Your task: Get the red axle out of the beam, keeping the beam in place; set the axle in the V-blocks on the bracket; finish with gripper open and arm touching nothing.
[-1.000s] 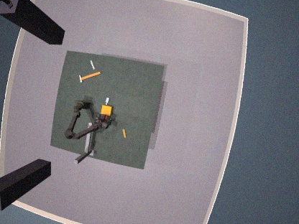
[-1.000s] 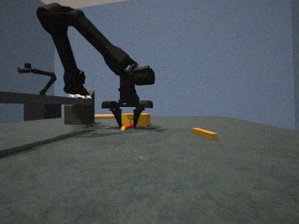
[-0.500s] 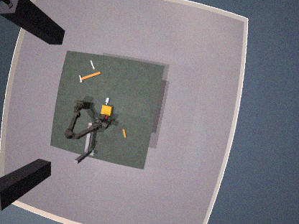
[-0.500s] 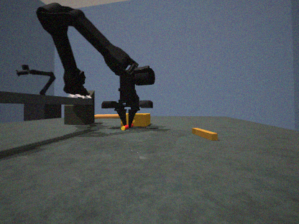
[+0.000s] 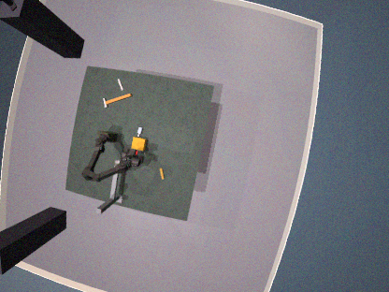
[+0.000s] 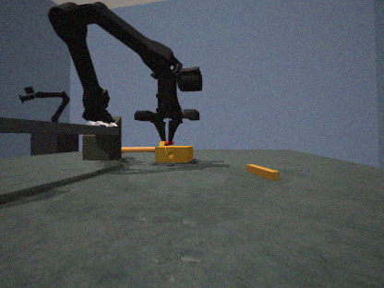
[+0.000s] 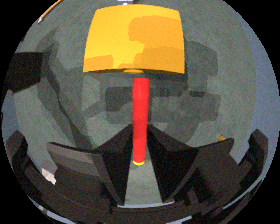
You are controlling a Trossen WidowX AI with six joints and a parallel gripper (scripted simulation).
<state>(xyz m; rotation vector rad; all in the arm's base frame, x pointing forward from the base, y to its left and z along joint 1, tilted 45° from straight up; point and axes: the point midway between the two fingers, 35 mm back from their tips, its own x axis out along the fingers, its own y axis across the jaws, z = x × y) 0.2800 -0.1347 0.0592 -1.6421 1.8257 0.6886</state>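
Observation:
The red axle [image 5: 136, 153] [image 7: 141, 100], yellow at its near end, is held level between the fingertips. My gripper [image 6: 167, 140] [image 7: 139, 128] is shut on it, pointing down. The axle is just above the top of the yellow beam [image 5: 138, 143] [image 6: 182, 154] [image 7: 135, 40] in the exterior view. In the wrist view its far end stops short of the beam's face, out of the beam. The beam lies on the mat, its hole showing. The grey raised bar [image 5: 115, 181] [image 6: 42, 126], left of the gripper, looks like the bracket; pale notched pieces [image 6: 102, 124] on it look like V-blocks.
An orange stick [image 5: 162, 173] [image 6: 263, 172] lies to the right. An orange-handled hammer [image 5: 118, 98] and a white stick [image 5: 120, 84] lie at the back left. A small pale piece [image 5: 139, 130] is behind the beam. The arm passes over the bracket.

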